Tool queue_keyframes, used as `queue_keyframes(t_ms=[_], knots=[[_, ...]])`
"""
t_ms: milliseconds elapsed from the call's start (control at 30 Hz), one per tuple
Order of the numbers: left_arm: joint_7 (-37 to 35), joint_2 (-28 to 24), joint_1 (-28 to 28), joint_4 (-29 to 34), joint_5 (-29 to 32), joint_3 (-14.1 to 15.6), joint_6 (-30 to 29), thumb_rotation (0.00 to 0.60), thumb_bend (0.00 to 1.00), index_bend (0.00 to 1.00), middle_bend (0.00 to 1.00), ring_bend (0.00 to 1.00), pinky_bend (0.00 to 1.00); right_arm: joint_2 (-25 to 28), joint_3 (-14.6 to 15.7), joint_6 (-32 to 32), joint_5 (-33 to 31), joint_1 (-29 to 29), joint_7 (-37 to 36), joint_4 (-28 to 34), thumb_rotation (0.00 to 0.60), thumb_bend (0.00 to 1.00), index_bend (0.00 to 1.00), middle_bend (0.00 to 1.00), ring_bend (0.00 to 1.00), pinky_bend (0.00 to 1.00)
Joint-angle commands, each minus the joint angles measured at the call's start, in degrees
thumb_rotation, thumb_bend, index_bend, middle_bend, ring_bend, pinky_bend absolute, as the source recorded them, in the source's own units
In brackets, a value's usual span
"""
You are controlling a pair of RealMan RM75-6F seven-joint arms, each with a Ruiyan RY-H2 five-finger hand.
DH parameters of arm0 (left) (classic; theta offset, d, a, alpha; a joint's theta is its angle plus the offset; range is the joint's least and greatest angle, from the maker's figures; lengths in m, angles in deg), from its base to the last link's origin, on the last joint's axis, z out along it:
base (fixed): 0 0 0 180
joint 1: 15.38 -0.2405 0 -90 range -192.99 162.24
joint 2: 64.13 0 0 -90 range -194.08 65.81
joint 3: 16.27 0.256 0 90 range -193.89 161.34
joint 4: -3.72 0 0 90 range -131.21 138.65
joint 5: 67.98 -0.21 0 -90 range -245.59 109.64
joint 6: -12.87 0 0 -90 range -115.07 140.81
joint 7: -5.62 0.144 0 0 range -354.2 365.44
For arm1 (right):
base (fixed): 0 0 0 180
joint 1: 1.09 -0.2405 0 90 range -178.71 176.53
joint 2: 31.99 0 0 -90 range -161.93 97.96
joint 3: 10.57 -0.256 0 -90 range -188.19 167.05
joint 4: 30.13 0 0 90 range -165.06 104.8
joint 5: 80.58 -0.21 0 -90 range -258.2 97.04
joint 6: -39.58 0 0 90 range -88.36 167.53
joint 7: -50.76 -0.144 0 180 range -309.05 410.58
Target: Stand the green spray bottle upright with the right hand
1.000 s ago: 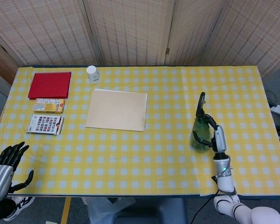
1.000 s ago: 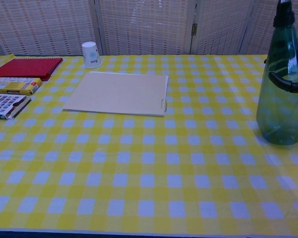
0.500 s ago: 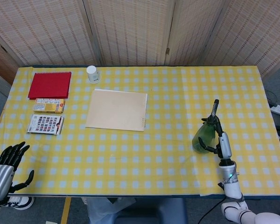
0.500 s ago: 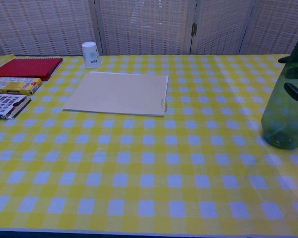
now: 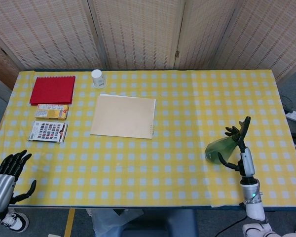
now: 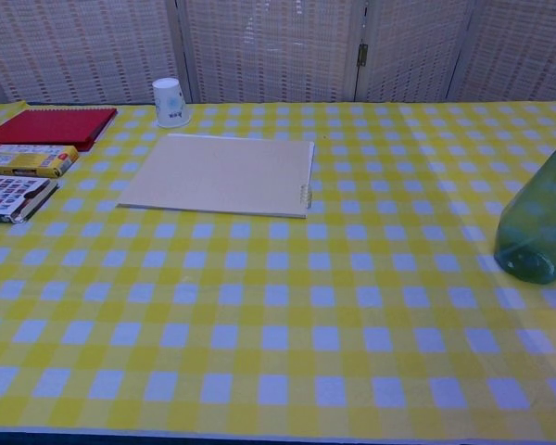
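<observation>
Right hand (image 5: 237,148) sits at the near right part of the table (image 5: 187,123), wrapped around the green spray bottle (image 5: 222,148): dark fingers (image 5: 232,131) curl over the upper side of the body, the thumb comes in from below, so the bottle is gripped. Head view only; the chest view cuts the hand off at its right edge.

Bottle: translucent green, tilted well off vertical, its wide base toward the table centre and its neck and dark spray head (image 5: 245,124) pointing to the right and away. In the chest view the base (image 6: 537,260) meets the yellow-checked cloth while the body slants up and out of frame (not upright).

Left hand (image 5: 7,170) is over the near left corner of the table, above the cloth, fingers spread apart, thumb out, holding nothing.

Also on the table: tan folder (image 5: 123,116) near the centre, white paper cup (image 5: 97,78) at the far edge, red spiral notebook (image 5: 53,89) at far left, yellow box (image 5: 52,111) just in front of it, then a printed card pack (image 5: 48,131).
</observation>
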Motion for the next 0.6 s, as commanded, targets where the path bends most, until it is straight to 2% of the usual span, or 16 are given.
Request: queue_keyframes(t_ms=[33, 433, 500, 600], knots=[[0.17, 0.07, 0.04, 0.04, 0.10, 0.00, 0.17, 0.332, 0.50, 0.00, 0.06, 0.05, 0.00, 1.12, 0.55, -1.11, 0.64, 1.11, -0.01, 1.14, 0.600, 0.38, 0.00, 0.16, 0.20, 0.05], [0.58, 0.18, 0.03, 0.33, 0.06, 0.03, 0.15, 0.329, 0.50, 0.00, 0.06, 0.05, 0.00, 5.44, 1.44, -6.24, 1.83, 5.76, -0.26, 4.69, 0.600, 0.38, 0.00, 0.14, 0.18, 0.01], [0.60, 0.19, -0.03, 0.30, -0.07, 0.04, -0.05, 0.329, 0.50, 0.00, 0.06, 0.05, 0.00, 6.82, 2.19, -7.03, 2.22, 7.03, 2.09, 4.78, 0.600, 0.38, 0.00, 0.12, 0.16, 0.00], [0.82, 0.34, -0.13, 0.27, -0.18, -0.04, -0.40, 0.331, 0.50, 0.00, 0.06, 0.05, 0.00, 11.58, 4.55, -8.60, 3.71, 9.84, 11.68, 7.82, 0.600, 0.38, 0.00, 0.09, 0.11, 0.00]])
